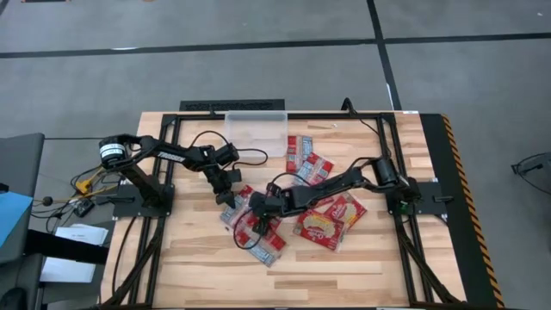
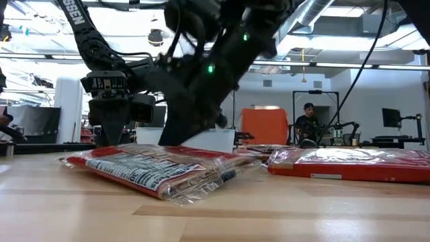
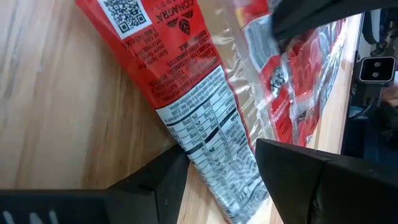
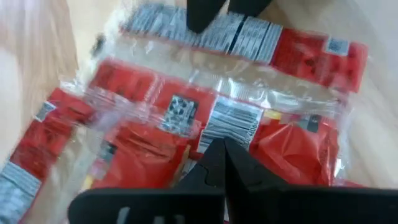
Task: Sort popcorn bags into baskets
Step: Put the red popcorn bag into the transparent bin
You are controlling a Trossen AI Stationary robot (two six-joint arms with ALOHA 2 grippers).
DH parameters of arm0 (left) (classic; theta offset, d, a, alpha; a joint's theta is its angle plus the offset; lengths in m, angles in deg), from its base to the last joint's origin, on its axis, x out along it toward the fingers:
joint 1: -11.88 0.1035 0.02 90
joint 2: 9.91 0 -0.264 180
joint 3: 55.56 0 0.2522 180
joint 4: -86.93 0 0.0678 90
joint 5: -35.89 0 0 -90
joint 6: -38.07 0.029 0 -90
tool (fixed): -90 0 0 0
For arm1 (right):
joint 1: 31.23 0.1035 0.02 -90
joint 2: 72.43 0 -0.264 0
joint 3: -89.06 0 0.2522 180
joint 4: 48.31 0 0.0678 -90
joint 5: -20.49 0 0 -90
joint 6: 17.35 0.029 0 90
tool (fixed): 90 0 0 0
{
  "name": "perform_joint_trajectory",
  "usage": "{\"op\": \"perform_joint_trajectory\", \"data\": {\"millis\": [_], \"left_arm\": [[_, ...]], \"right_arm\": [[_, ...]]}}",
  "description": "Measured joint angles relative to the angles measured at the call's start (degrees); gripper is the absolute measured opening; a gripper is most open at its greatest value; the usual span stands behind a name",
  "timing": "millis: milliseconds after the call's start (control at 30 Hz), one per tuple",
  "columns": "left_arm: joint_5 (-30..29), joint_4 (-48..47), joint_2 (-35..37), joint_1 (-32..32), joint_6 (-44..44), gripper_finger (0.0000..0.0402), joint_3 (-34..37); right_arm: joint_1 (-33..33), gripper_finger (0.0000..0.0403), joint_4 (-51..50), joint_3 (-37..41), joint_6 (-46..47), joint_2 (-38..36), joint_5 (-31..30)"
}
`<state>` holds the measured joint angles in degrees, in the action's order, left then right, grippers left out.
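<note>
Left gripper [image 3: 214,177]: fingers spread, straddling a glossy, crinkled popcorn packet [image 3: 199,118].
Right gripper [image 4: 219,163]: fingers pressed together over red packets [image 4: 205,106].
Tub [image 1: 256,129]: clear plastic rectangle.

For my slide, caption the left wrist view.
Left pincer open astride a red popcorn packet on the wooden table.

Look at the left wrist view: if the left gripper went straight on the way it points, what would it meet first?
Probably the narrow popcorn bag lying between the left gripper's open fingers, nutrition label up; the wooden table lies right under it. Depth is hard to judge.
</note>
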<state>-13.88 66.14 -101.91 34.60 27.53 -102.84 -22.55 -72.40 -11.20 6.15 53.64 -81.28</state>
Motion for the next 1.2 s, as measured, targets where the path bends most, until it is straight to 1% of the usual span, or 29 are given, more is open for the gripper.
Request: {"op": "perform_joint_trajectory", "data": {"millis": [133, 333, 433, 533, 600, 667, 733, 767, 867, 967, 1100, 1200], "left_arm": [[-0.02, 0.27, 0.00, 0.00, -0.17, 0.0187, 0.00], [-0.11, 0.40, 0.00, 0.00, -0.19, 0.0187, 0.00], [0.02, 0.38, 0.00, -0.02, -0.12, 0.0180, 0.00], [-0.71, 0.36, 0.00, -0.17, -0.37, 0.0150, 0.00], [-1.67, 0.45, 0.00, -0.20, -1.22, 0.0116, -0.02], [-2.08, 0.84, -0.02, -0.12, -2.90, 0.0070, -0.08], [-1.78, 1.05, -0.02, 0.00, -4.71, 0.0025, -0.13], [-1.62, 1.11, -0.02, 0.00, -6.00, 0.0016, -0.16], [-0.57, 0.83, 0.42, 0.04, -11.06, 0.0014, -0.21], [0.76, -0.11, 2.45, 0.03, -17.99, 0.0007, -0.29], [1.01, -1.23, 7.93, 0.00, -27.60, 0.0006, -1.10], [-1.76, -1.28, 13.70, 0.00, -32.90, 0.0004, -2.83]], "right_arm": [[-0.39, 0.0011, 4.45, -0.34, 0.39, 2.64, 1.79], [-1.93, 0.0011, 5.03, -1.60, 0.12, 3.71, 3.29], [-2.71, 0.0013, 4.54, -2.30, -0.10, 3.75, 3.32], [-3.31, 0.0014, 2.99, -3.29, -1.03, 3.77, 3.37], [-3.29, 0.0013, 0.53, -3.92, -1.58, 3.07, 3.10], [-3.17, 0.0012, -2.26, -5.02, -2.38, 2.09, 2.43], [-3.10, 0.0014, -6.71, -5.59, -3.20, -0.38, 2.11], [-2.98, 0.0016, -7.96, -6.07, -3.49, -1.72, 2.23], [-2.66, 0.0024, -13.92, -6.28, -4.17, -7.16, 1.37], [-2.55, 0.0026, -20.15, -6.26, -4.53, -13.38, -0.05], [-2.51, 0.0019, -27.83, -6.18, -4.55, -22.55, -5.93], [-2.44, 0.0014, -32.31, -6.08, -4.15, -28.01, -11.23]]}}
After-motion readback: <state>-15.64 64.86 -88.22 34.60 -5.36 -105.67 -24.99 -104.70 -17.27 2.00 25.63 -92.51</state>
